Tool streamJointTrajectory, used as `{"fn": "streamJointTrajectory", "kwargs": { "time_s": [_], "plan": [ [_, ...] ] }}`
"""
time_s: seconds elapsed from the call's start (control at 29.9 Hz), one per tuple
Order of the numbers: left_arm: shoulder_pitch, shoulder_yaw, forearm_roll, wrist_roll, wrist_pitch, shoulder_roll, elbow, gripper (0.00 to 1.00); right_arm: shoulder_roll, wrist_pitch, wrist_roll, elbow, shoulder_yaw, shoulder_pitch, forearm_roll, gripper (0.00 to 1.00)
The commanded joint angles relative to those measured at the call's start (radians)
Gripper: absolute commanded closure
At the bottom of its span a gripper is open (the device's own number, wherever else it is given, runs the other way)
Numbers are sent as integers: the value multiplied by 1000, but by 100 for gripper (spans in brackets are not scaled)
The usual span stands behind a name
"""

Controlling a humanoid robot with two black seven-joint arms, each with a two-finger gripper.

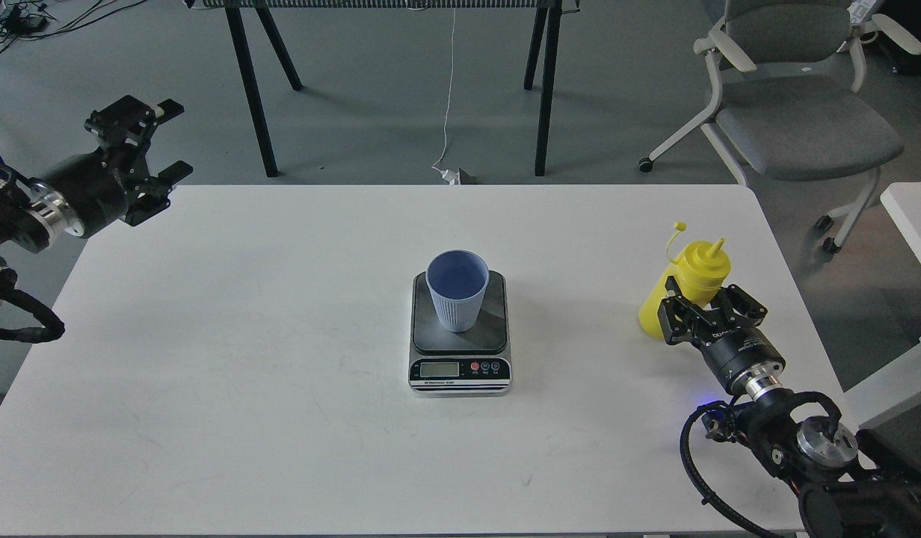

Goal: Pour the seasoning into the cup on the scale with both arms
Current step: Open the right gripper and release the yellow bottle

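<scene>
The light blue ribbed cup (457, 291) stands upright on the dark platform of the scale (493, 335), mid-table; the scale's display faces me. The yellow seasoning bottle (693, 273) is at the right side of the white table (281, 314), nearly upright, nozzle up, its tethered cap hanging open to the left. My right gripper (706, 308) is shut on the bottle's lower body from the near side and hides part of it. My left gripper (173, 142) is open and empty, above the table's far left corner, far from the cup.
A grey office chair (797, 112) stands behind the table's right corner. Black table legs (250, 90) and a hanging white cable (449, 97) are at the back. Another white surface (913, 217) lies off the right edge.
</scene>
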State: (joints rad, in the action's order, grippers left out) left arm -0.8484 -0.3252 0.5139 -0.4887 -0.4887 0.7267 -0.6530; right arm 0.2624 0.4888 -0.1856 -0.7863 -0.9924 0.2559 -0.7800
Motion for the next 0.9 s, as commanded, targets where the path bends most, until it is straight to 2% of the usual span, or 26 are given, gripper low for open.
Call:
{"fn": "streamJointTrajectory", "kwargs": {
  "time_s": [0.0,0.1,0.2,0.27,0.33,0.43,0.87],
  "plan": [
    [0,0,0,0,0,0,0,1,0,0,0,-4,0,-17,1,59],
    [-1,0,0,0,0,0,1,1,3,0,0,-4,0,-23,2,55],
    [-1,0,0,0,0,0,0,1,6,0,0,-7,0,-33,4,45],
    [-1,0,0,0,0,-1,0,1,6,0,0,-10,-2,-34,8,30],
    [-1,0,0,0,0,-1,0,1,8,0,0,-13,-2,-34,13,23],
    [-1,2,0,0,0,-1,1,1,11,0,0,-22,-3,-34,13,4],
    [-1,2,12,0,0,-7,1,1,78,0,1,-148,-5,-99,27,1]
  ]
}}
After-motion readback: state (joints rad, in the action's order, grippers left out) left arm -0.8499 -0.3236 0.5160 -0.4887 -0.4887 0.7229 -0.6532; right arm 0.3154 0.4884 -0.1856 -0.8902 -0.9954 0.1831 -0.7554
